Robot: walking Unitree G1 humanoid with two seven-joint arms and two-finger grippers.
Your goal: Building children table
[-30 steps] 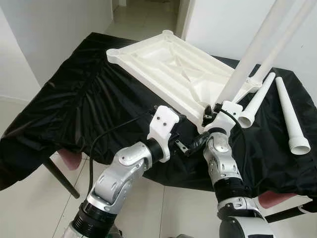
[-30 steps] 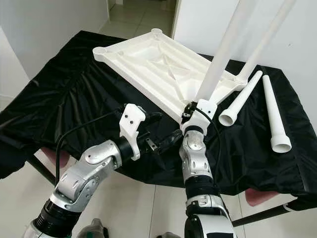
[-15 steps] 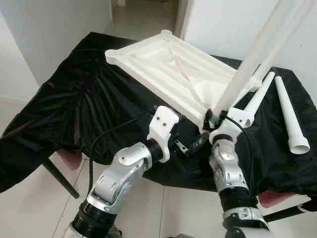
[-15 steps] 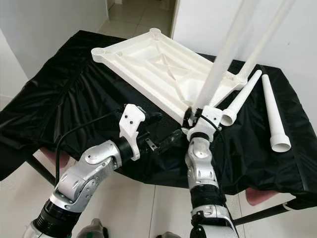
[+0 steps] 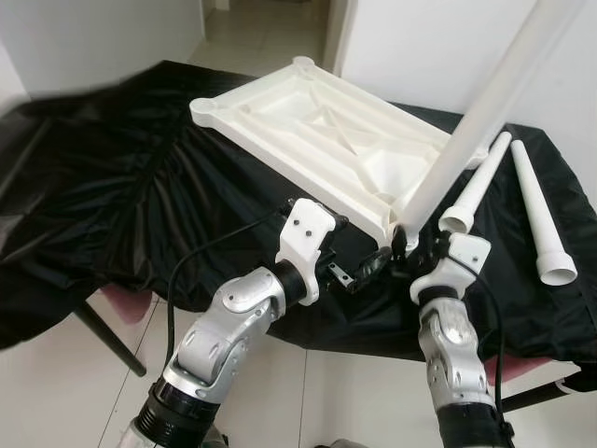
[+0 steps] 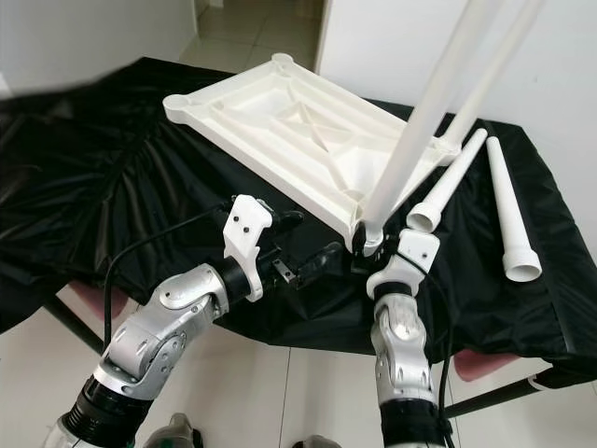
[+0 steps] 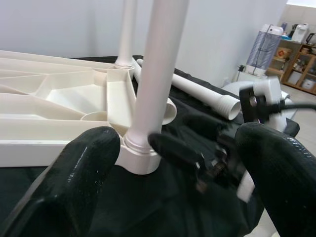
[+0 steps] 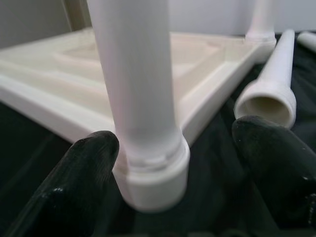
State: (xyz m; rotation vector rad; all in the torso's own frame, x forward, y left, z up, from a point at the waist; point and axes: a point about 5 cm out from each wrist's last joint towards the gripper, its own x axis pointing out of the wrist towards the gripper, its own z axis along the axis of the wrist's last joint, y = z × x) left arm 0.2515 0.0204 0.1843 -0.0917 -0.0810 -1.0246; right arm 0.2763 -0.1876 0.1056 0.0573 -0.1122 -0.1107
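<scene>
Kids' tabletop (image 5: 317,131) lies upside down on the black-draped table (image 5: 112,187), so legs go in from above. Near-corner leg (image 6: 424,112) stands in its socket. Right gripper (image 8: 182,148), fingers spread wide, sits at the leg's base w/o pinching it. Left gripper (image 7: 173,158) likewise spread, just beside that corner. Two spare legs (image 5: 532,205) lie right of the tabletop.

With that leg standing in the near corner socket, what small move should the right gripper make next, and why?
Probably draw the right gripper back and reach for one of the loose legs on the black cloth. Its fingers stand open beside the upright leg, which already sits in the tabletop's corner socket. Two legs stand and two lie loose. The left gripper waits open nearby.
</scene>
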